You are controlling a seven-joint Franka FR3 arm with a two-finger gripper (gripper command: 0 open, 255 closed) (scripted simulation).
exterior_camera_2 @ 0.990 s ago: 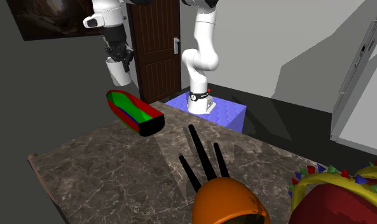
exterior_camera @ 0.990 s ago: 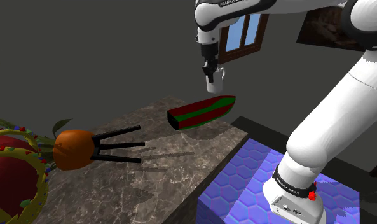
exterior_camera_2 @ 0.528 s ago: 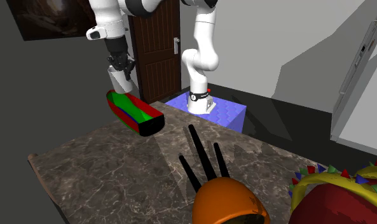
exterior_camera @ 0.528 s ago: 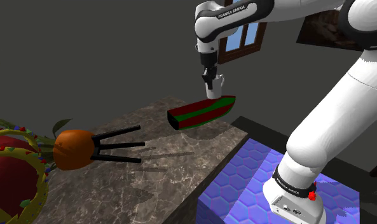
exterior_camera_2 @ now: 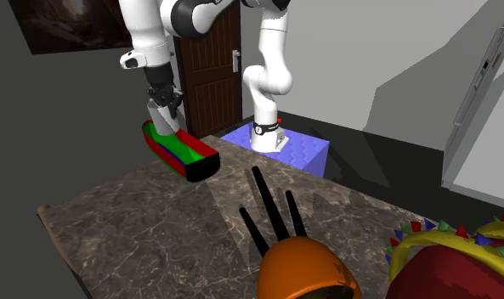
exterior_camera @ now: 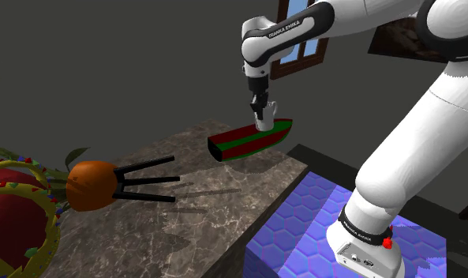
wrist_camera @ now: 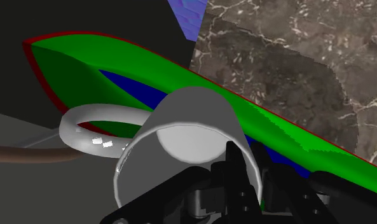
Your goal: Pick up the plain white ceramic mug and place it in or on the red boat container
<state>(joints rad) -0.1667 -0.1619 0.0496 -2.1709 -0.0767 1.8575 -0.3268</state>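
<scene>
Mug over boat. The mug is plain, glossy and white-grey, a smooth cylinder with a ring handle at one side. It is upright, its open mouth facing the hand. The hand's black fingers are closed on the mug's rim wall and hold it. The mug hangs just over the boat's pointed end; contact with its green inside cannot be told. The boat lies on the marbled counter.

End effector clasps the white mug right at the far end of the red boat. That boat, green inside, lies on the marble tabletop near its edge.
</scene>
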